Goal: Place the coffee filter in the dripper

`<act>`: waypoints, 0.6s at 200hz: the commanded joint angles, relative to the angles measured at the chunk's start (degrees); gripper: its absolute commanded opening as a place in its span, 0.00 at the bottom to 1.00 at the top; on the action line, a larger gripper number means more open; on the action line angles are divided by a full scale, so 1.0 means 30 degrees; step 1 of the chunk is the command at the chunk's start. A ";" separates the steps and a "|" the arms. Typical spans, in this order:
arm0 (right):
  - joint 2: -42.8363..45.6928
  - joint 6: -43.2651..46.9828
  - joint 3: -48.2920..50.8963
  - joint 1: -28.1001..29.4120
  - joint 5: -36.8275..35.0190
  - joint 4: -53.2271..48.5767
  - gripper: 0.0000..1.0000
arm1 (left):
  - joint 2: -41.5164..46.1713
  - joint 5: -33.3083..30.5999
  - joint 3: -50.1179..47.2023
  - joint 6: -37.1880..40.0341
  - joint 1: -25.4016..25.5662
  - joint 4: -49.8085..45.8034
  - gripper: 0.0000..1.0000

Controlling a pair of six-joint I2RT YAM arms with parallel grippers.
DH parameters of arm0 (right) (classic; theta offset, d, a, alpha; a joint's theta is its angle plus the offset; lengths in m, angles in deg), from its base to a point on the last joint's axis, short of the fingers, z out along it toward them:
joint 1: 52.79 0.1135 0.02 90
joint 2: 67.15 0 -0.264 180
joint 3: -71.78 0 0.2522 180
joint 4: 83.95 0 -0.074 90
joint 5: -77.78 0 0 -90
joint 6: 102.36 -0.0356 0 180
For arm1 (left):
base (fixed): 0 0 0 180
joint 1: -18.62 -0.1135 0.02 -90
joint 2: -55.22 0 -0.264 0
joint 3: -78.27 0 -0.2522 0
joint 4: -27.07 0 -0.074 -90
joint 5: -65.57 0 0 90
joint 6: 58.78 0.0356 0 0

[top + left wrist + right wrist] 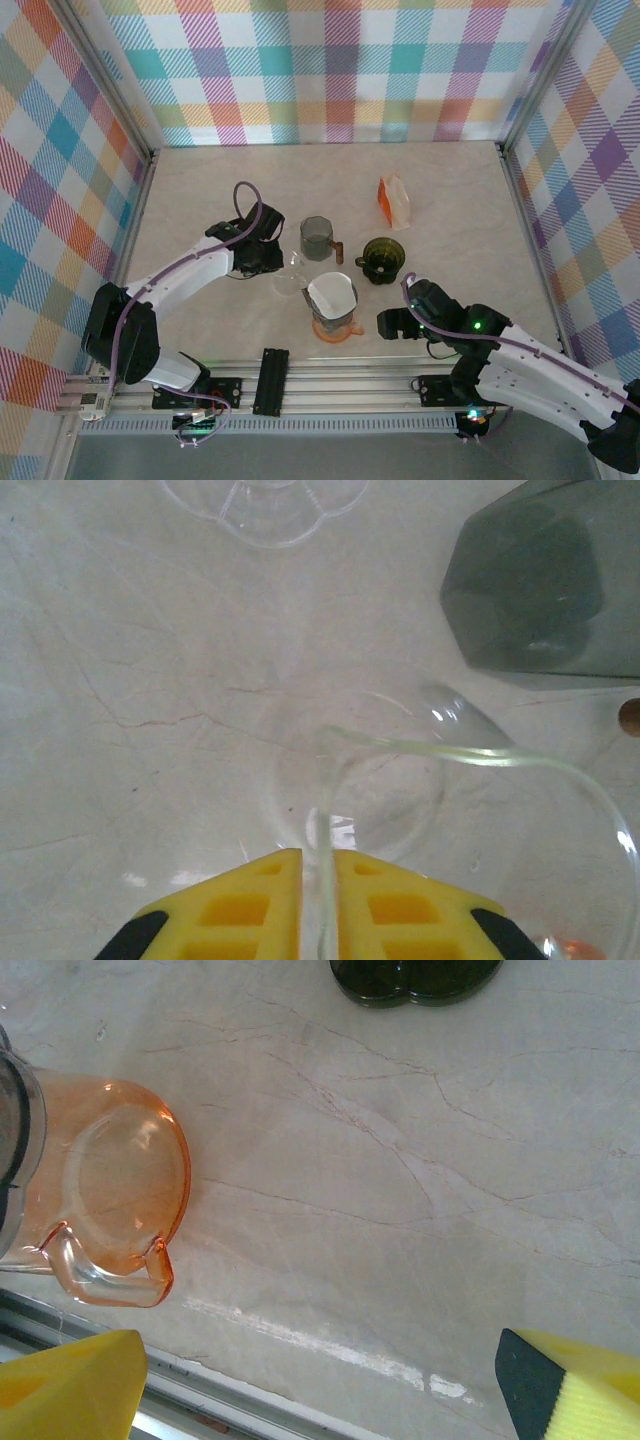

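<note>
A white coffee filter (330, 292) stands as a cone in an orange dripper (335, 328) near the table's front; the orange dripper's base and handle (110, 1200) lie at the left of the right wrist view. A clear glass cup sits just left of it. My left gripper (272, 262) is at that clear glass cup, its yellow fingers (250, 905) pressed onto the thin clear wall (328, 880), with the clear rim (470, 752) curving off to the right. My right gripper (392, 322) hovers open to the right of the orange dripper, nothing between its fingers (70, 1380).
A grey glass cup (318, 238) (540, 590) stands behind the clear glass cup. To its right sits a dark green dripper (384, 260) (415, 980). An orange and white packet (394, 200) lies further back. Another clear scalloped piece (265, 505) lies on the table. The metal rail (300, 375) runs along the front edge.
</note>
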 commanded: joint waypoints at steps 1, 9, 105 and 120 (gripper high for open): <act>-0.0022 0.0188 0.0312 -0.0089 0.0402 0.0722 0.91 | 0.0762 -0.0476 0.0043 0.0108 -0.0176 -0.2428 0.13; -0.0041 0.0238 0.0355 -0.0081 0.0431 0.0847 0.91 | 0.1128 -0.0679 -0.0082 0.0018 -0.0176 -0.2774 0.12; 0.1150 0.1741 0.2957 -0.0085 0.4068 0.5505 0.89 | 0.5417 -0.1662 -0.2455 -0.1739 -0.0374 -0.5783 0.10; 0.0857 0.1838 0.3228 -0.0060 0.4498 0.6511 0.88 | 0.5779 -0.1553 -0.2789 -0.1877 -0.0491 -0.6078 0.09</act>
